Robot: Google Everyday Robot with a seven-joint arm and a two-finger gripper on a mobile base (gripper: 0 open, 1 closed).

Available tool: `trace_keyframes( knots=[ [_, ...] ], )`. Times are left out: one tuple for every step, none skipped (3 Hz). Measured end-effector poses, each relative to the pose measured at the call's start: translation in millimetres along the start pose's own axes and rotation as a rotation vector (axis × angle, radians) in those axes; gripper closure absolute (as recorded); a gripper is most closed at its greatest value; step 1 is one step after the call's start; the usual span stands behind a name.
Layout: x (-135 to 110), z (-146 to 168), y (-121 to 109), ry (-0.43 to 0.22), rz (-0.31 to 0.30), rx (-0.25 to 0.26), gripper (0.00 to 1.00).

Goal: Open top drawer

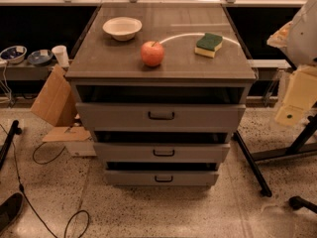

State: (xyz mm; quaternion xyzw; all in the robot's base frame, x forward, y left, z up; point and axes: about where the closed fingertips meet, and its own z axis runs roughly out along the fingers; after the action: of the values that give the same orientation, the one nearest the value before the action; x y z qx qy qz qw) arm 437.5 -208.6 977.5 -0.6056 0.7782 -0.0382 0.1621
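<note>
The top drawer (114,117) is the widest of three grey drawers in a cabinet at the middle of the camera view. Its flat front carries a small dark bar handle (161,115) at its centre. A dark gap shows between the drawer front and the cabinet top. My gripper (295,100), a pale yellowish part below the white arm (304,31), hangs at the right edge of the view. It is well right of the drawer and apart from it, above the height of the handle.
A white bowl (122,28), a red apple (152,53) and a green-and-yellow sponge (208,44) lie on the cabinet top (99,58). Two narrower drawers (162,152) sit below. Cardboard (53,103) and cables (29,202) are left; black stand legs (252,165) are right.
</note>
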Motion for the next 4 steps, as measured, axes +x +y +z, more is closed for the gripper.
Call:
trace_keyframes(
  knots=[
    [-3.6, 6.5, 5.5, -0.012, -0.007, -0.001, 0.0],
    [-2.9, 27.9, 16.9, -0.022, -0.044, -0.017, 0.0],
    [2.4, 56.0, 32.3, -0.022, -0.087, -0.035, 0.0],
    [1.2, 89.5, 49.3, -0.033, -0.131, -0.072, 0.0]
  ],
)
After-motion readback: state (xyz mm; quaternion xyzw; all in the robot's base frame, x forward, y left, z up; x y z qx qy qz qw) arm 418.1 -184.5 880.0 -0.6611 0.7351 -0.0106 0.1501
